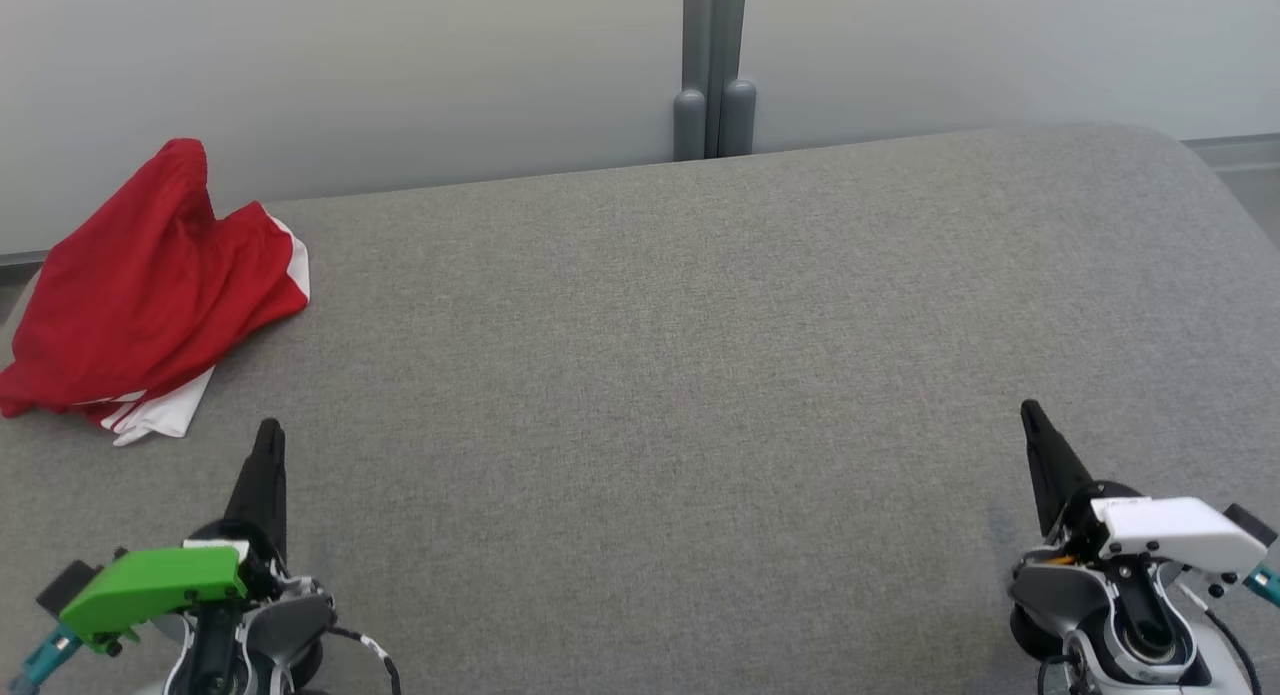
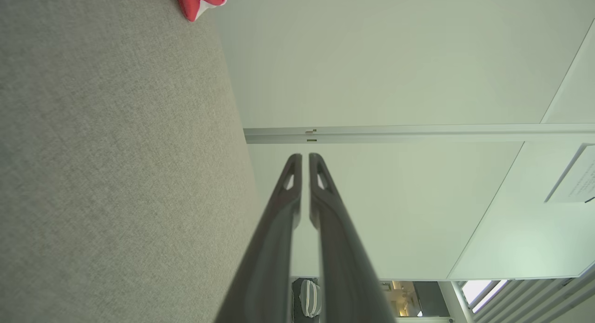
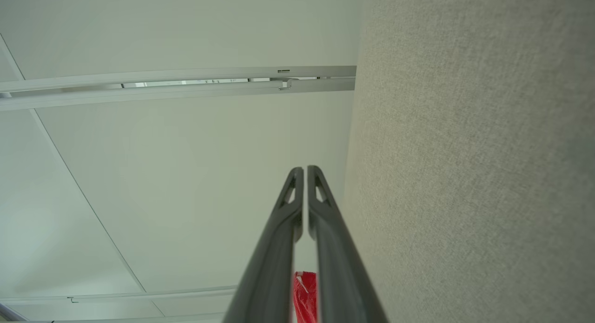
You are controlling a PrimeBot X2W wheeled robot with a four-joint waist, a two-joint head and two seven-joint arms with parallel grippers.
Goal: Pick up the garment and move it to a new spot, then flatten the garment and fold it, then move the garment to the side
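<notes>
The garment is a crumpled red piece with white trim, heaped at the far left corner of the grey padded surface. A corner of the garment peeks in at the top of the left wrist view, and a red strip of the garment shows between the fingers in the right wrist view. My left gripper rests shut at the lower left, just below and right of the heap, holding nothing. At the lower right my right gripper is shut and empty too, far from the cloth.
A pale wall with a grey vertical post runs behind the surface. The padded top rounds off at its far right corner. Wide bare fabric lies between the two grippers.
</notes>
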